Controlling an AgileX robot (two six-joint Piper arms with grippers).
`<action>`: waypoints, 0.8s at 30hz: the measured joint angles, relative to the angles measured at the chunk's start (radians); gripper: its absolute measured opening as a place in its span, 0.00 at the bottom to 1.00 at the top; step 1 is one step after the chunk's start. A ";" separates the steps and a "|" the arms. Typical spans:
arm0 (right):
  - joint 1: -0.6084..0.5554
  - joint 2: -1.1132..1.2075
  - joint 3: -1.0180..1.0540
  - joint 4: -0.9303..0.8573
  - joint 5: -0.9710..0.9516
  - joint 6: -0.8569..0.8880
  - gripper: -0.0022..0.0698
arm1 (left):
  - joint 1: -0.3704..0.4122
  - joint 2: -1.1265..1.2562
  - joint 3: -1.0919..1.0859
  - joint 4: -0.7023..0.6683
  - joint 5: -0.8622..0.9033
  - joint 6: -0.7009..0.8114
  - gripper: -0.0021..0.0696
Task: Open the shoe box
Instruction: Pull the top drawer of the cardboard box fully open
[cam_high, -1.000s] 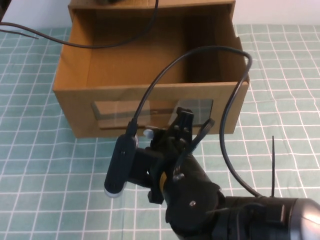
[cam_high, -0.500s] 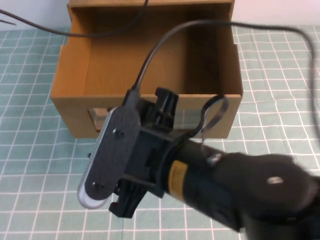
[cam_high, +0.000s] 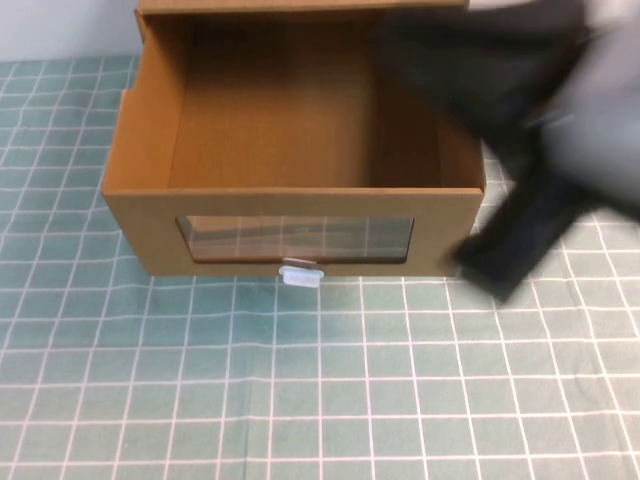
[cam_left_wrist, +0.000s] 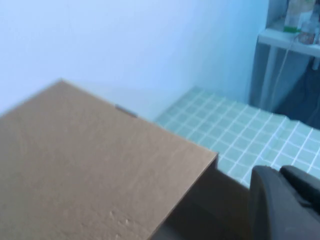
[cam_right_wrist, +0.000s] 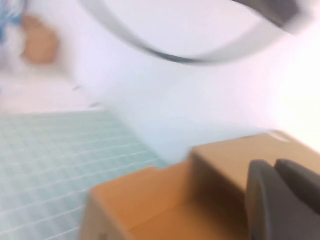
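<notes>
Shoe box (cam_high: 290, 205) sits on the worktop (cam_high: 300, 390), which is covered in a green checked cloth, towards the far side and about centred in the high view. It is open at the top, with its brown inner walls and floor in plain sight. The near wall has a clear window (cam_high: 295, 240), and a small white tab (cam_high: 300, 275) sticks out just below the window, at the foot of that wall. A flat cardboard panel (cam_left_wrist: 90, 165) lies along the box's far edge and fills much of the left wrist view.

The right arm (cam_high: 560, 130) is a dark and grey blur over the box's far right corner, and its lower dark end reaches down just beside the near right corner. Whether it touches the cardboard cannot be told. The right gripper (cam_right_wrist: 282, 200) is clenched, its two dark fingers pressed together with nothing between them. In its own wrist view it hangs by the box's upper edge and looks across the open cavity towards the cloth beyond.

The left gripper (cam_left_wrist: 285, 205) is outside the high view. In its wrist view it shows as a dark shape near the edge of the cardboard panel, with the checked cloth behind it. Whether it is released or clenched cannot be told, and nothing is seen in its hold.
</notes>
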 joint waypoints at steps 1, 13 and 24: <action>0.000 -0.031 0.000 0.019 0.028 -0.015 0.03 | 0.000 -0.032 0.000 0.006 0.003 -0.007 0.02; 0.000 -0.335 0.103 0.486 0.336 -0.444 0.01 | 0.000 -0.471 0.301 0.164 0.012 -0.078 0.02; 0.000 -0.596 0.471 0.490 0.343 -0.317 0.01 | 0.000 -1.016 1.104 0.212 -0.201 -0.079 0.02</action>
